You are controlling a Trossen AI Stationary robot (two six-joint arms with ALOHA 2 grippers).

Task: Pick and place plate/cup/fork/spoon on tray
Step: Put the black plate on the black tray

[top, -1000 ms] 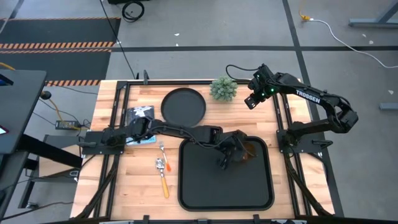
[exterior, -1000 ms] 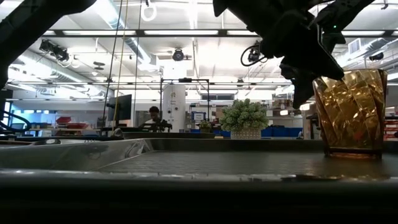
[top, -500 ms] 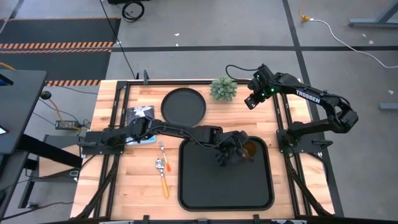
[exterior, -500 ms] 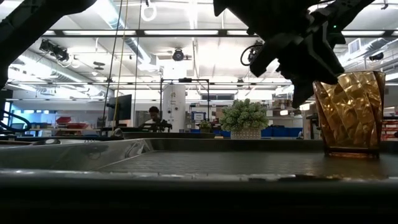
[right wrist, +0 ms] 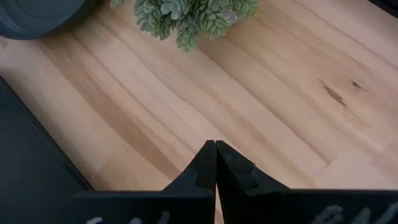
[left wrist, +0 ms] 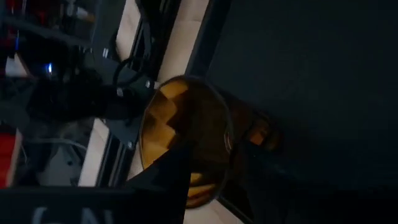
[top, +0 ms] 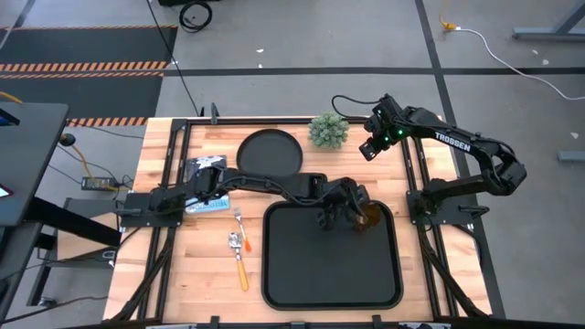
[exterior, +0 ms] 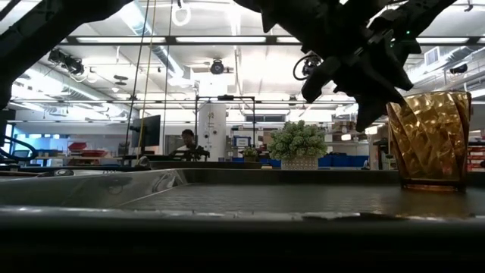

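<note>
Tray point(top: 302, 265) carries 1 item: cup point(top: 367, 217), upright in its far right corner, just beside the left gripper point(top: 340, 212) fingers. Fingers look spread, holding nothing. Risk: a finger clips the rim while clearing and tips the cup. Right gripper point(right wrist: 215, 163) fingers pressed together, idle above the worktop point(top: 210, 265).

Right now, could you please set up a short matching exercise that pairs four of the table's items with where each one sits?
Things:
1. cup
2. plate
3. spoon
4. right pincer

Places:
A. on bare wood left of the tray
B. in the tray's far right corner
C. raised beside the small plant
D. on the wood beyond the tray

Pairs: 1-B, 2-D, 3-A, 4-C
</note>
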